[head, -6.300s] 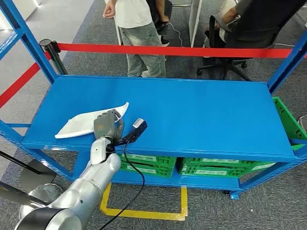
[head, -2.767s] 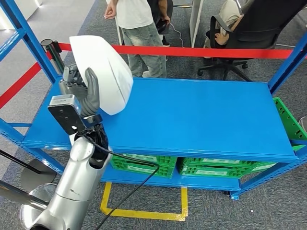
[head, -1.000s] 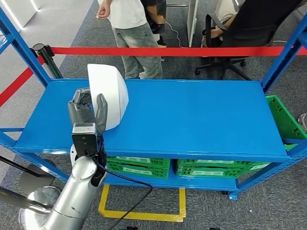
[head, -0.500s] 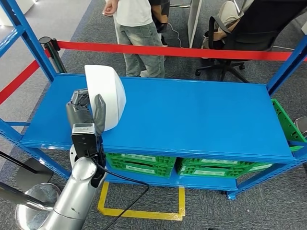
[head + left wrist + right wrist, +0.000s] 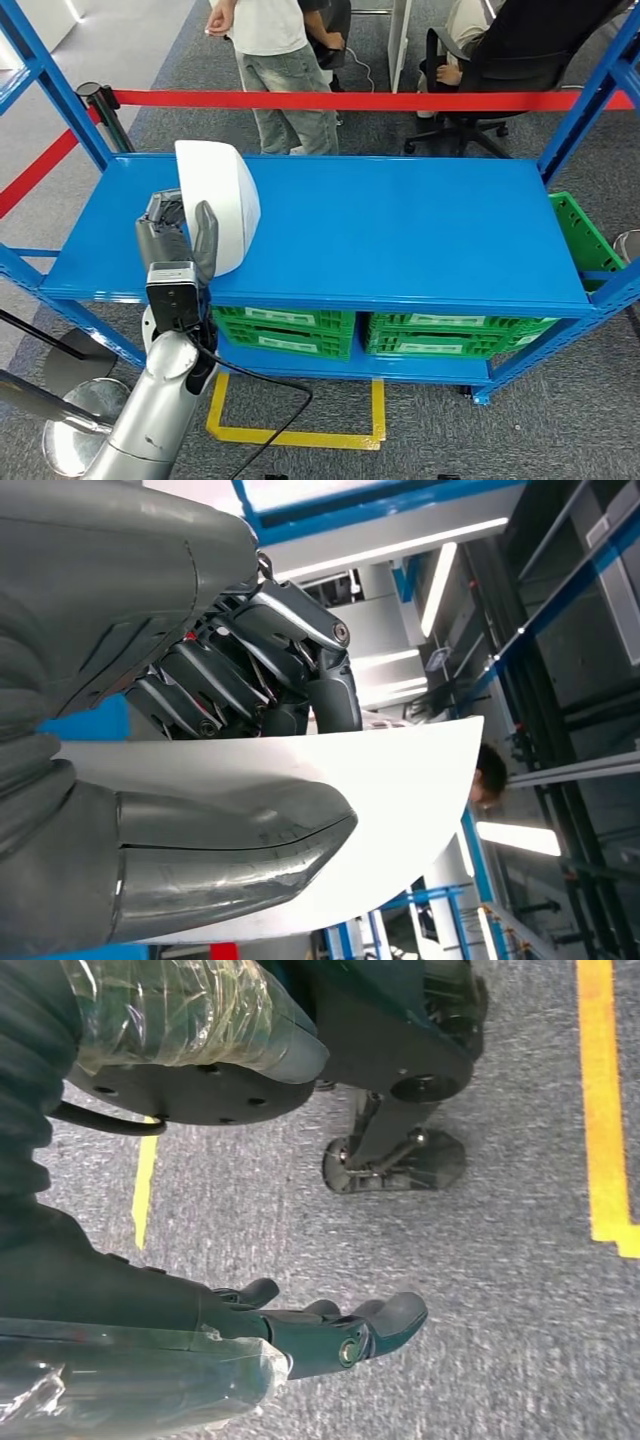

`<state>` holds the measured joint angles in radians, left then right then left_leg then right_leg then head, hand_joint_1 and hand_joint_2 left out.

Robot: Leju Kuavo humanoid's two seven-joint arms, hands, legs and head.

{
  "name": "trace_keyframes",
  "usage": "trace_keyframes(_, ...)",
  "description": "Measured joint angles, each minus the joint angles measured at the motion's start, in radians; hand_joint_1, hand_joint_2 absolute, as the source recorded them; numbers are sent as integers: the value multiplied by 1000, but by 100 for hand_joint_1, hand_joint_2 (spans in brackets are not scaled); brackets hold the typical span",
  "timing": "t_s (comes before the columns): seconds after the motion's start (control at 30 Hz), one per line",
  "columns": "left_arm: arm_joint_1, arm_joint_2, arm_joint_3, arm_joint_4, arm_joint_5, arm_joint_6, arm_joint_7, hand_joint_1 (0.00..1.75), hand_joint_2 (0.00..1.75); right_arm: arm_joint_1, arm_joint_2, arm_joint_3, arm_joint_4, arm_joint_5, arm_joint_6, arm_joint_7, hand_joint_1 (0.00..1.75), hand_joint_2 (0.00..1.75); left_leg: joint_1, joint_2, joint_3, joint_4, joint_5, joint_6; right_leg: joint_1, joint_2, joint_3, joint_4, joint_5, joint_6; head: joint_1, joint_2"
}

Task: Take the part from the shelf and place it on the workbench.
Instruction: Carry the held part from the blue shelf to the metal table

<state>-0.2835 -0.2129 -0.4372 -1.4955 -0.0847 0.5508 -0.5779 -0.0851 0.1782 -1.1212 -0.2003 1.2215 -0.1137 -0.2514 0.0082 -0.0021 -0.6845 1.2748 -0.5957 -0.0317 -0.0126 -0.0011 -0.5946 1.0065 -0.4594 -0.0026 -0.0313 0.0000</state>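
My left hand (image 5: 180, 232) grips the white part (image 5: 220, 200), thumb (image 5: 226, 855) laid across one face and the darker fingers (image 5: 302, 660) curled against the opposite face, so the panel is clamped between them. The part stands on edge in my grasp, rising above the hand and leaning slightly toward my right, its curved upper end the highest point. It is lifted clear of the blue shelf (image 5: 392, 230); the shelf deck lies just beyond and below my hand, stretching well off to its right. In the left wrist view the part (image 5: 407, 800) runs straight out past my fingertips as a broad white sheet. Green crates (image 5: 283, 332) sit on the lower level of the shelf, below and to the right of my hand. Beyond the shelf, a red barrier tape (image 5: 362, 100) crosses the scene, with a person in jeans (image 5: 283, 75) standing behind it and a seated person (image 5: 483, 40) farther to the right. My right hand (image 5: 332, 1335) hangs beside my body over the grey carpet (image 5: 490, 1240), holding nothing, its fingers extended and lying fairly close together. A yellow floor line (image 5: 604, 1110) runs near it.
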Motion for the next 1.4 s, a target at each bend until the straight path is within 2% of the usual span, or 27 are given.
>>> trace_keyframes(0.03,0,0,0,0,0,0,0,175,175,0,0,0,0,0,0,0,0,175,0,0,34,-44,22,2,0,0,-6,0,5,2,0,0)
trace_keyframes(0.1,-1,0,0,0,0,0,0,175,175,0,0,0,0,0,0,0,0,175,-1,0,122,-180,68,10,2,1,-14,2,14,9,0,0)
trace_keyframes(0.13,-2,-1,0,0,0,0,0,175,175,-1,0,0,0,0,0,0,0,175,-2,0,153,-232,79,15,4,1,-19,3,19,14,0,0)
trace_keyframes(0.17,-2,-1,0,-1,0,0,0,175,175,-1,0,0,0,0,0,0,0,175,-4,-1,167,-262,83,20,5,0,-23,5,24,20,1,0)
trace_keyframes(0.23,0,-1,0,-1,0,0,0,175,175,-1,0,-1,0,0,0,0,0,175,-7,-1,162,-273,87,32,5,-1,-30,3,36,33,1,0)
trace_keyframes(0.3,0,-2,1,-1,0,1,0,175,175,0,0,-1,0,0,0,0,0,175,-5,2,153,-277,102,49,3,0,-45,17,20,44,2,0)
trace_keyframes(0.37,-1,-3,1,-1,0,1,0,175,175,0,0,-1,0,0,0,0,0,175,-3,5,139,-281,117,62,1,1,-79,100,-53,52,5,0)
trace_keyframes(0.43,0,-3,1,-1,0,0,0,175,175,0,0,-1,0,-1,0,0,0,175,-5,5,120,-280,130,67,1,0,-115,230,-131,57,7,0)
trace_keyframes(0.47,0,-3,2,-1,0,0,0,175,175,0,0,-2,0,-1,0,0,0,175,-7,6,111,-279,137,67,1,0,-120,271,-144,57,7,0)
trace_keyframes(0.5,1,-3,2,-1,0,0,0,175,175,0,0,-2,0,-1,-1,0,0,175,-8,6,103,-279,143,67,1,0,-109,278,-137,57,7,0)
trace_keyframes(0.53,1,-3,2,-1,0,0,0,175,175,0,0,-2,0,-2,-1,0,0,175,-10,5,96,-278,149,66,1,0,-79,247,-115,54,7,0)
trace_keyframes(0.6,1,-3,4,-1,0,0,0,175,175,-2,0,-2,0,-3,-1,-1,0,175,-13,5,86,-278,159,62,4,0,19,112,-74,44,7,0)
trace_keyframes(0.67,0,-3,6,-1,0,0,0,175,175,-5,0,-2,0,-5,-1,-3,0,175,-16,5,79,-276,169,52,7,1,92,2,-68,37,6,0)
trace_keyframes(0.7,0,-3,6,-1,0,1,0,175,175,-5,0,-2,0,-5,-1,-3,0,175,-17,5,76,-276,174,47,9,1,104,-20,-72,34,6,0)
trace_keyframes(0.77,0,-3,7,-1,0,2,0,175,175,-3,1,-2,0,-4,-1,-3,0,175,-16,5,71,-274,181,37,7,1,100,-27,-65,24,6,0)
trace_keyframes(0.8,0,-2,7,-1,0,3,0,175,175,-3,1,-2,0,-4,-1,-3,0,175,-16,3,66,-265,170,31,5,-1,96,-29,-58,17,5,0)
trace_keyframes(0.83,0,-2,7,-1,0,3,0,175,175,-2,2,-2,0,-4,-1,-3,0,175,-15,2,55,-241,143,24,3,-2,90,-31,-50,8,3,0)
trace_keyframes(0.93,3,1,7,0,0,3,0,175,175,-3,2,-2,0,-5,-1,-3,0,175,-8,1,1,-66,18,8,3,-4,62,-30,-29,-3,-4,0)
trace_keyframes(0.97,4,2,7,0,0,3,0,175,175,-2,2,-2,0,-5,-1,-3,0,175,-7,1,-9,-17,-1,6,3,-4,52,-27,-23,-3,-4,0)
trace_keyframes(1.0,5,3,7,0,0,3,0,175,175,-2,2,-2,0,-5,-1,-3,0,175,-7,1,-4,2,3,5,3,-4,42,-24,-18,-3,-4,0)
trace_keyframes(1.03,6,4,7,0,0,3,0,175,175,-2,2,-2,0,-5,-1,-4,0,175,-7,1,18,-17,24,6,3,-4,33,-20,-14,-2,-4,0)
trace_keyframes(1.1,5,4,7,0,0,3,0,175,175,-2,2,-2,0,-6,-1,-4,0,175,-7,0,101,-135,74,13,4,-3,18,-12,-7,2,-4,0)
trace_keyframes(1.17,4,4,7,0,0,3,0,175,175,-2,3,-2,0,-6,-1,-6,0,175,-9,0,166,-242,90,21,7,-2,9,-5,-1,10,-3,0)
trace_keyframes(1.23,4,4,8,-1,0,3,0,175,175,-3,3,-2,0,-7,-1,-6,0,175,-12,0,176,-272,87,27,9,-3,0,-3,10,21,-3,0)
trace_keyframes(1.3,5,3,10,0,0,4,0,175,175,-2,2,-3,0,-7,-1,-7,0,175,-7,1,166,-278,93,41,10,-2,-14,7,2,33,-2,0)
trace_keyframes(1.33,5,3,11,0,0,4,0,175,175,-2,2,-3,0,-7,-1,-8,0,175,-4,2,160,-281,98,51,10,-2,-25,26,-19,38,0,0)
trace_keyframes(1.4,6,2,13,0,0,4,0,175,175,-2,2,-4,0,-7,-1,-10,0,175,-3,4,143,-283,113,65,9,-1,-63,125,-99,47,3,0)
